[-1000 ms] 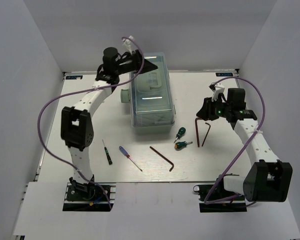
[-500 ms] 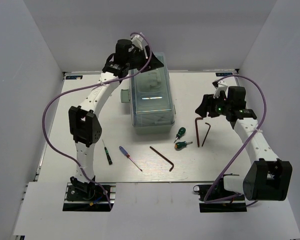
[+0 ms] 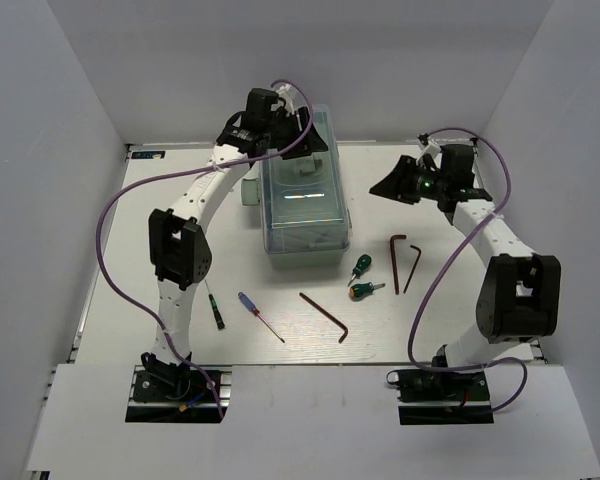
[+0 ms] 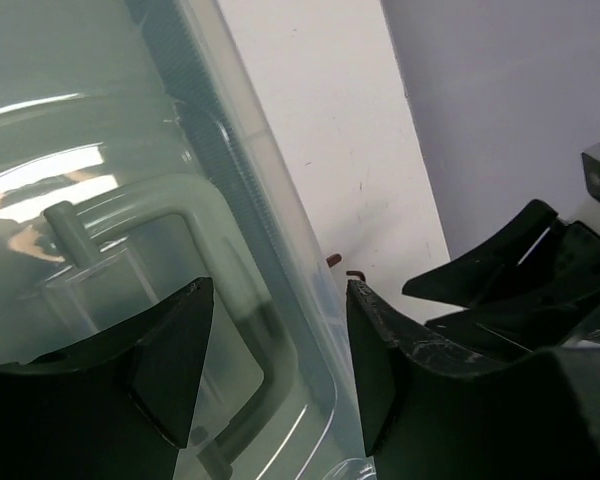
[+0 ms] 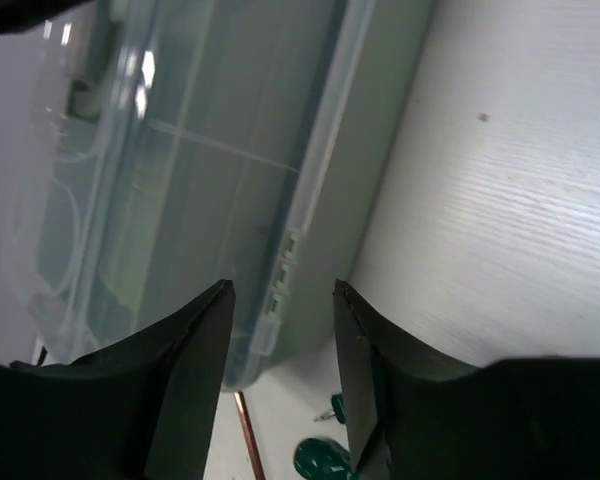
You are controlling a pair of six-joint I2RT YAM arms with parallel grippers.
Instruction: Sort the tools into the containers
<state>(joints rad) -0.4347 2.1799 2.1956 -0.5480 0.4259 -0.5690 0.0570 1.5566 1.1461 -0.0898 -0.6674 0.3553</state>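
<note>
Presently: toolbox (image 3: 302, 215) shut on bench (image 3: 450, 310), tools (image 3: 325, 316) loose near it. Left fingers (image 4: 170, 350) spread, empty, above lid (image 3: 300, 180); right fingers (image 5: 190, 370) spread, empty, alongside. Step judged: opening lid; next calls for a hold on its rim.

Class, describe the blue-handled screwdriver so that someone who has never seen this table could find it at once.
Find the large pale-green toolbox with the clear lid in the middle of the table, then look toward the near edge, just left of its front corner. Two slim screwdrivers lie there: the blue-handled screwdriver is the right-hand one, the black-handled screwdriver its left neighbour.
</note>
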